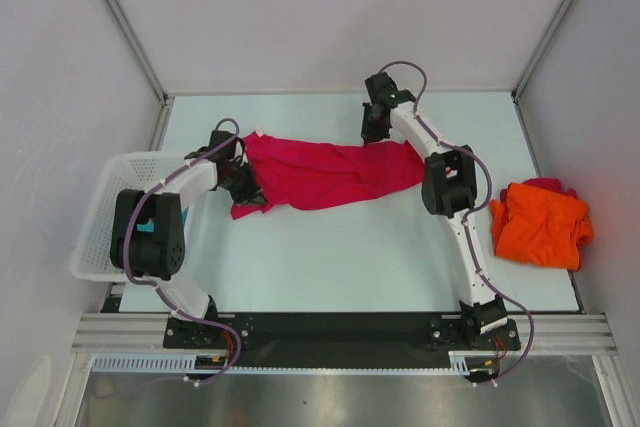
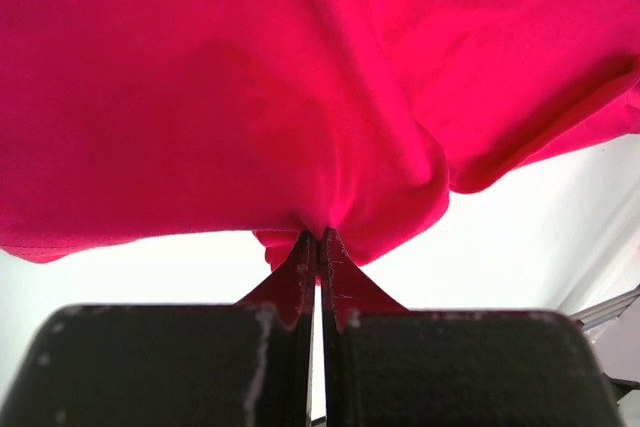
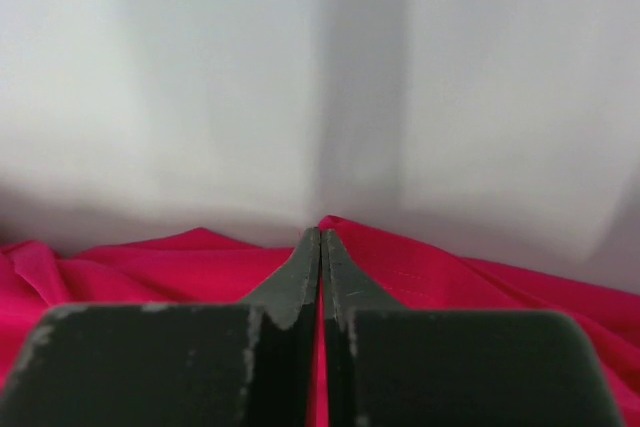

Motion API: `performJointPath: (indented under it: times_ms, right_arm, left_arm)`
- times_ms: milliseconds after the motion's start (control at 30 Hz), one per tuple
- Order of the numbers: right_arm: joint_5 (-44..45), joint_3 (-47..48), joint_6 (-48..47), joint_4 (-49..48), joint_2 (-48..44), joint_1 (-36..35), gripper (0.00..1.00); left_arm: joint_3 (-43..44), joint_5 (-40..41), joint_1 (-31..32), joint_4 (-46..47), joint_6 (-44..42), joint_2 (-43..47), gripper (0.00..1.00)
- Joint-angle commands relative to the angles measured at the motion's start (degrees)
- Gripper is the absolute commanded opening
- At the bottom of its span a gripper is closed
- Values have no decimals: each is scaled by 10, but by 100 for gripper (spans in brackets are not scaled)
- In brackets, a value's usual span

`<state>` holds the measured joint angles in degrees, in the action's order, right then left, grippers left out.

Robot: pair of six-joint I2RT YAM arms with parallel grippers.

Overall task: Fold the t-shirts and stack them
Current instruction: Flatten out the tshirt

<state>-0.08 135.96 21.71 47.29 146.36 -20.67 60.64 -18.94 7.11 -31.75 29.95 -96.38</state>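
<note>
Overhead: crimson-pink t-shirt (image 1: 320, 175) lies bunched across mid desk (image 1: 350, 267), strung btwn both hands. Left hand (image 1: 245, 182), at 9 o'clock, is pinched fully closed on one edge. Right hand (image 1: 380, 137), at 1 o'clock, is likewise clamped tight on cloth. Orange t-shirt (image 1: 540, 225) sits crumpled at 3 o'clock. Best approach, prob.: draw hands apart evenly w/ gentle tension and spread the shirt flat before folding.

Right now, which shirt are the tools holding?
The crimson shirt, pinched by the left tool and right tool at opposite ends; the orange shirt lies bunched, untouched, by the right edge.
</note>
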Motion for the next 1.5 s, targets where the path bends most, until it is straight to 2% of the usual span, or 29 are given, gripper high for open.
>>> performJointPath:
  times_ms: [0, 233, 400, 600, 867, 1133, 1300, 1367, 1467]
  right_arm:
    - [-9, -10, -11, -3, -17, -5, 0]
    - [0, -39, -16, -15, -56, -12, 0]
    - [37, -53, -22, -8, -98, -19, 0]
    - [70, -68, -30, 10, -165, -24, 0]
    - [126, -148, -35, 31, -336, -33, 0]
    - [197, -239, -31, 63, -529, -45, 0]
    - [235, -229, -25, 121, -638, -47, 0]
    - [246, -204, -21, 155, -681, -50, 0]
    - [264, -161, -14, 207, -724, -53, 0]
  left_arm:
    - [13, -21, 4, 17, -1, -4, 0]
    - [12, -25, 4, 18, 0, 5, 0]
    - [19, -31, 4, 15, 2, 13, 0]
    - [70, -33, 4, -21, -3, 20, 0]
    - [176, -27, 3, -98, -15, 74, 0]
    - [259, -31, -6, -197, -18, 177, 0]
    - [353, -36, -29, -266, -18, 234, 0]
    - [338, -15, -28, -263, 4, 281, 0]
    - [297, -45, -30, -247, 31, 327, 0]
